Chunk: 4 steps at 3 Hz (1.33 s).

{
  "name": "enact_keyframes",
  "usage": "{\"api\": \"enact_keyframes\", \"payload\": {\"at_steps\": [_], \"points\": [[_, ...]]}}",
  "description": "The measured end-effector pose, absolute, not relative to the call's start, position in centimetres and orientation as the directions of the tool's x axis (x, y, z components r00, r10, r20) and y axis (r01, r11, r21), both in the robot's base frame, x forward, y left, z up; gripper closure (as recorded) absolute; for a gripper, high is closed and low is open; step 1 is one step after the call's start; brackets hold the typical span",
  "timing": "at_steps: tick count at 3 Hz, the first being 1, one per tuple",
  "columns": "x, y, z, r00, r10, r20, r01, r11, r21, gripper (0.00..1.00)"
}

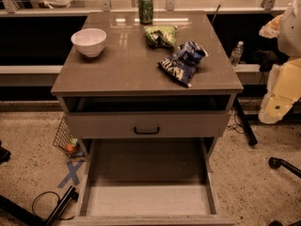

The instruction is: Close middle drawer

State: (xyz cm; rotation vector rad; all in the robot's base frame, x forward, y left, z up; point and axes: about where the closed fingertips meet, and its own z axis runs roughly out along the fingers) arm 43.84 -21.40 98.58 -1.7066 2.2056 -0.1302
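The middle drawer [148,199] is pulled far out toward me, below the taller drawer front with the black handle [146,130]. It is wide and deep, and its grey-beige inside is empty. Its front edge lies along the bottom of the view, and its handle is hidden. My arm shows as white and yellowish parts at the right edge. My gripper [273,113] is at the arm's lower end, right of the cabinet and well apart from the drawer.
On the countertop [113,69] stand a white bowl [88,41], a green can [145,7], a green bag [160,35] and a blue chip bag [182,62]. A water bottle [236,54] stands behind right. A wire basket [65,140], blue tape X [71,173] and cables lie left.
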Motion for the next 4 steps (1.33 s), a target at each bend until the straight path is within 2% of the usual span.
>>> {"api": "enact_keyframes", "payload": {"at_steps": [3,4], "points": [[45.1,-22.2,98.2,-0.229,-0.952,-0.201,-0.907,0.284,-0.311,0.0],[44.2,-23.0,95.4,-0.231,-0.938,-0.26,-0.896,0.309,-0.318,0.0]]}}
